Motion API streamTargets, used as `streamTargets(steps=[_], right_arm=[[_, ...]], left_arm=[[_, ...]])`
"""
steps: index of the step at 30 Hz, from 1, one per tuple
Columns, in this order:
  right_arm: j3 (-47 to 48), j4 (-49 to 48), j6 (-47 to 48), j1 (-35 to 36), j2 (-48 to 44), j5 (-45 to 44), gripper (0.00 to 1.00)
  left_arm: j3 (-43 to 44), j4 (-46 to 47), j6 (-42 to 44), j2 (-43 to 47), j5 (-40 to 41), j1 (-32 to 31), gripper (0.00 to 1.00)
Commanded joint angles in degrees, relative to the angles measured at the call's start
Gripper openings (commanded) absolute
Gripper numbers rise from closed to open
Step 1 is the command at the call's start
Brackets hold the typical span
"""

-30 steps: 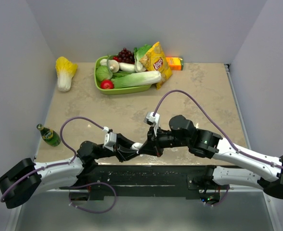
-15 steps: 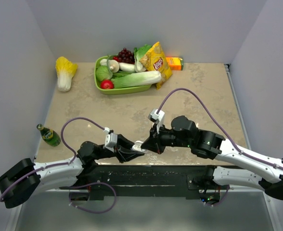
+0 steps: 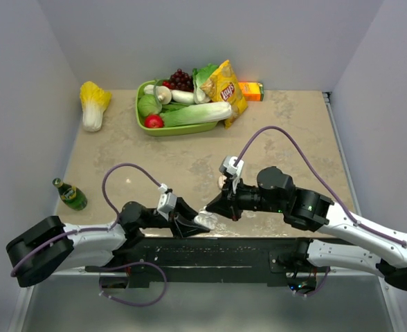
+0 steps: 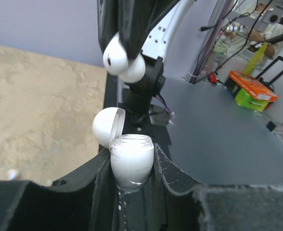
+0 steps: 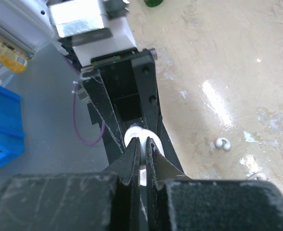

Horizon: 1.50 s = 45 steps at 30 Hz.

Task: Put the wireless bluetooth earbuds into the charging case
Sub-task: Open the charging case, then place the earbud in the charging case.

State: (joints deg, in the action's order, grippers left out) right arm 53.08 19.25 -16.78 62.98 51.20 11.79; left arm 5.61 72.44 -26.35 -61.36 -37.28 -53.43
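One bottle (image 3: pixel 70 195), one basket (image 3: pixel 169 131), both far from the charging case (image 4: pixel 132 160).

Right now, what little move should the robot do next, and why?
Probably nudge the right gripper a little closer to the small white rounded charging case, aiming at its opening. It pinches a tiny white plastic earbud just short of that case, which the left gripper clamps with its lid flipped open.

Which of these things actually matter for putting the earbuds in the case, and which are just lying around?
Job in hand:
charging case, lid open, held in left end effector
earbud in right end effector

Lying about:
green bottle
cabbage
tray of vegetables
chips bag
orange box
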Motion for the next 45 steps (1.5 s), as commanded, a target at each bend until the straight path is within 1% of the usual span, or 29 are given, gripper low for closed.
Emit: streamTargets(steps=[1,3,6,12,18,24,29,37,45], right_arm=[[2.47,-0.08,5.70,0.04,0.22,2.36,0.00],[2.55,0.79,7.01,0.12,0.57,2.27,0.00],[1.85,0.71,7.72,0.12,-0.57,2.18,0.00],[1.68,2.19,9.39,0.21,-1.63,4.82,0.00],[0.89,3.87,10.18,0.91,-2.60,2.01,0.00],[1.06,4.22,10.62,2.50,-1.37,-0.36,0.00],[0.89,4.31,10.62,4.51,-0.14,-4.23,0.00],[0.80,4.40,10.27,5.66,0.22,-11.43,0.00],[0.27,4.57,9.92,6.36,1.01,-11.70,0.00]], left_arm=[[2.39,18.24,-5.37,-5.24,-4.91,-0.36,0.00],[3.35,20.28,-6.52,-6.74,-5.61,-0.36,0.00],[4.50,20.37,-6.96,-8.24,-5.88,-0.36,0.00],[6.78,19.58,-7.22,-10.00,-6.84,-0.18,0.00],[8.19,24.31,-11.17,-11.93,-8.42,0.95,0.00],[9.25,29.33,-14.96,-14.48,-9.83,2.28,0.00],[9.69,30.30,-16.01,-14.66,-9.92,2.54,0.00],[10.48,31.52,-16.45,-14.49,-10.45,2.54,0.00],[10.65,31.44,-16.02,-13.61,-10.45,2.54,0.00]])
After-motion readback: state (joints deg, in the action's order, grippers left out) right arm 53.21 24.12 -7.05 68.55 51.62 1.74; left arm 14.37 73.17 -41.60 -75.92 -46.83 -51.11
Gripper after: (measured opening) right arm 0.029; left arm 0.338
